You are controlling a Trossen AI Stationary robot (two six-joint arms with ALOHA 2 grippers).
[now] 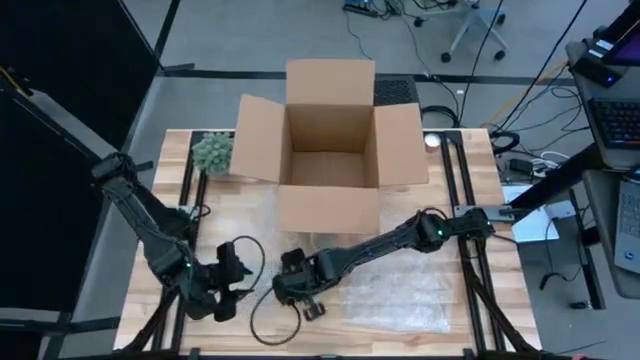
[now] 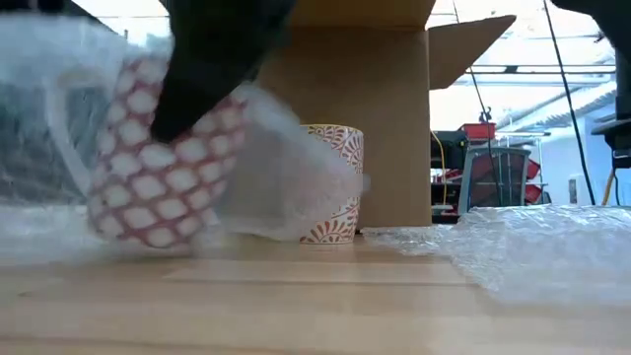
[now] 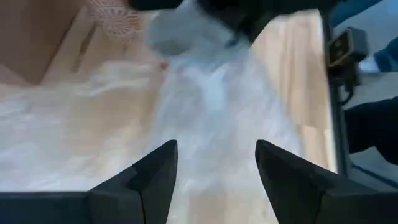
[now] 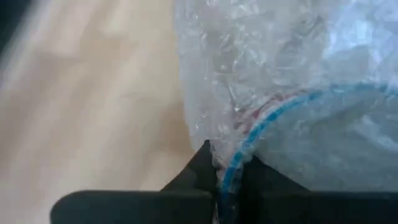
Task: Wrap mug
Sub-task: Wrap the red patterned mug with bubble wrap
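Observation:
A red-and-white patterned mug [image 2: 148, 173] with a blue rim sits tilted under a sheet of bubble wrap [image 2: 286, 182] near the table's front. My right gripper [image 1: 300, 288] is shut on it. A second, orange-patterned mug [image 2: 335, 182] stands upright on its base behind, in front of the cardboard box [image 1: 330, 140]. My left gripper [image 1: 232, 285] is open just left of the right one, its fingers [image 3: 155, 174] over bubble wrap and touching nothing. My right gripper [image 4: 227, 171] pinches the mug's blue rim [image 4: 249, 140] together with the bubble wrap lying over it, one finger on each side of the wall. It comes down on the mug from above. The mug is tilted, its base close to the table; whether it is clear, I cannot tell.
The open cardboard box stands at the table's far middle, flaps spread. A green spiky object [image 1: 212, 152] lies left of it. More bubble wrap [image 1: 395, 295] covers the near right of the table. A black cable loop [image 1: 270, 320] lies by the front edge.

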